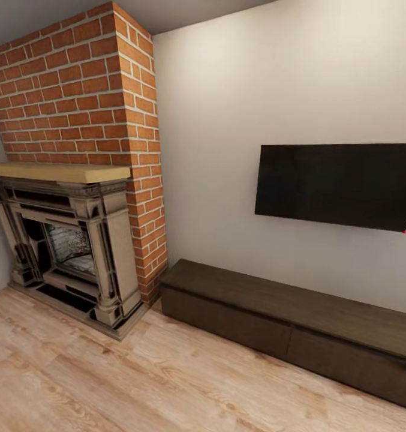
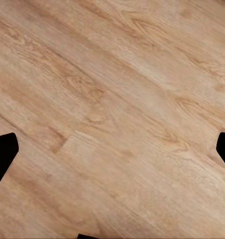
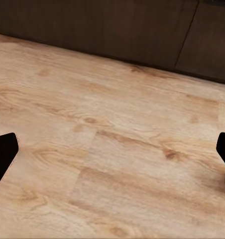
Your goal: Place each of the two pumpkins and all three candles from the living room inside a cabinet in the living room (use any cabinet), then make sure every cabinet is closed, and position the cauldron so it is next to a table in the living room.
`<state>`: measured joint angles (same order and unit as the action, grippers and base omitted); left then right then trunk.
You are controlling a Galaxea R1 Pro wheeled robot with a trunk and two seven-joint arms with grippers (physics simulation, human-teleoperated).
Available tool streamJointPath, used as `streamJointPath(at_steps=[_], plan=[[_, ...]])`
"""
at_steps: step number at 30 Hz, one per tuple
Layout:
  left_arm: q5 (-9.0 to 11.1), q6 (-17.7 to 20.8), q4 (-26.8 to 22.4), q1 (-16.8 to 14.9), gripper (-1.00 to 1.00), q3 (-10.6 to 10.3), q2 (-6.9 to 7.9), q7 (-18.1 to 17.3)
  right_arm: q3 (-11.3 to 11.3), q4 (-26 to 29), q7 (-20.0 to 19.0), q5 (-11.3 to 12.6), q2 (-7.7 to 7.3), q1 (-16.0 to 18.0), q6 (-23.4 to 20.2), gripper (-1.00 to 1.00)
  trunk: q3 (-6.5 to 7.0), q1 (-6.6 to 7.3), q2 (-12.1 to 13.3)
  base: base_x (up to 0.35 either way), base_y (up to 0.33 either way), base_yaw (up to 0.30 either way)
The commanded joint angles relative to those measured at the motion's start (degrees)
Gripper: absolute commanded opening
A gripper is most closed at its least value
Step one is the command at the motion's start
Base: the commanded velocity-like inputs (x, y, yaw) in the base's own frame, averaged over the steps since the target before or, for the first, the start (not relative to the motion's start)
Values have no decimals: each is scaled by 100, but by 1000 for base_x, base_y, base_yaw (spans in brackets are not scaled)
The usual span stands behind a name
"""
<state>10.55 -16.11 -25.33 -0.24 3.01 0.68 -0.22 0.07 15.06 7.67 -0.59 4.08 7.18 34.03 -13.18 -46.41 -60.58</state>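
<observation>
Long low dark brown wooden cabinet (image 1: pixel 298 321): drawer fronts flush | red brick fireplace (image 1: pixel 77 180) | light wood plank floor (image 1: pixel 107 378) | left hand (image 2: pixel 112 149), right hand (image 3: pixel 112 149): fingers apart, empty.

A red brick chimney (image 1: pixel 77 84) juts from a plain pale wall (image 1: pixel 226 150). Set into its base is a fireplace (image 1: pixel 68 240) with a grey carved surround and a pale wood mantel (image 1: pixel 53 172). Right of the chimney, a dark flat TV (image 1: pixel 337 185) hangs on the wall. Below the TV a long, low, dark brown cabinet (image 1: pixel 286 318) stands against the wall, its fronts shut. The floor (image 1: pixel 107 384) is light wood plank.
</observation>
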Motion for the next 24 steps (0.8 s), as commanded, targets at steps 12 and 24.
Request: streamJointPath(at_steps=[12, 24], plan=[[44, 1, 1, -2, 100, -11, 2, -2, 2, -3, 24, -2, -3, 4, 14, 100, -7, -2, -4, 135, 296, -204], [44, -6, 1, -2, 100, -11, 2, 6, -14, 1, 32, 32, -29, 10, -2, 100, -7, -2, -4, 61, 162, -298]])
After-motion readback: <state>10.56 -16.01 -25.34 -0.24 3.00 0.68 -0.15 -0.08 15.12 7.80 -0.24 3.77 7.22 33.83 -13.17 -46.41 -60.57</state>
